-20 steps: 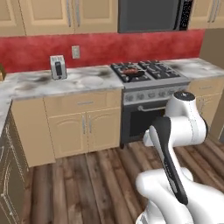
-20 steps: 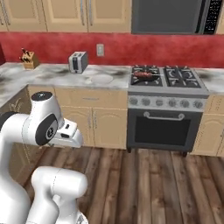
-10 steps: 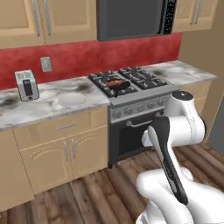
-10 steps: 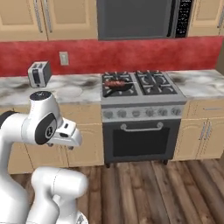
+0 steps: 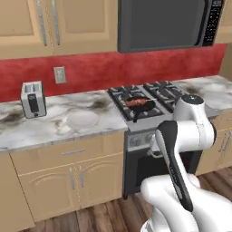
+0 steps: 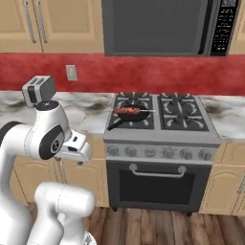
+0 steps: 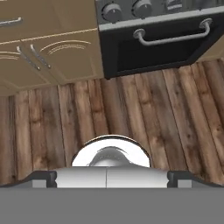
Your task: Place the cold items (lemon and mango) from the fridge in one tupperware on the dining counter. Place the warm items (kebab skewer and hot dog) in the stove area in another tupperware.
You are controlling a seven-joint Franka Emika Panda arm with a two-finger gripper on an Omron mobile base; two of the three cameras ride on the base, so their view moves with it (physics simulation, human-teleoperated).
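Approaching the stove (image 6: 160, 125) with the arm folded against the base, you have the jaws spread fully apart and gripping nothing; the hand camera looks down at the wood floor (image 7: 131, 113) in front of the oven door (image 7: 166, 41).

Location of the warm items: a dark pan (image 5: 139, 105) sits on the front burner at the stove's left side, with its handle reaching toward the stove's front left corner in the right base view. A reddish piece of food (image 6: 129, 110) lies in it. You cannot tell at this resolution whether it is the skewer, the hot dog or both.

On the desk (image 5: 54, 127) to the left of the stove lies a pale round dish (image 5: 82, 119), possibly one of the containers. Farther from the stove stands a toaster (image 5: 33, 99).

Hazards from this position:

- Misidentification. The food is too blurred to separate. Confirm the item before you commit to a grasp.
- Pan displacement. A descent that clips the rim or handle would likely push the pan off the burner.
- Collision. Unfolding the arm close to the stove may strike the oven door handle (image 7: 175, 34) or the desk edge.
- Overhead clearance. The microwave (image 6: 165, 26) hangs directly above the stove, which limits a steep approach.
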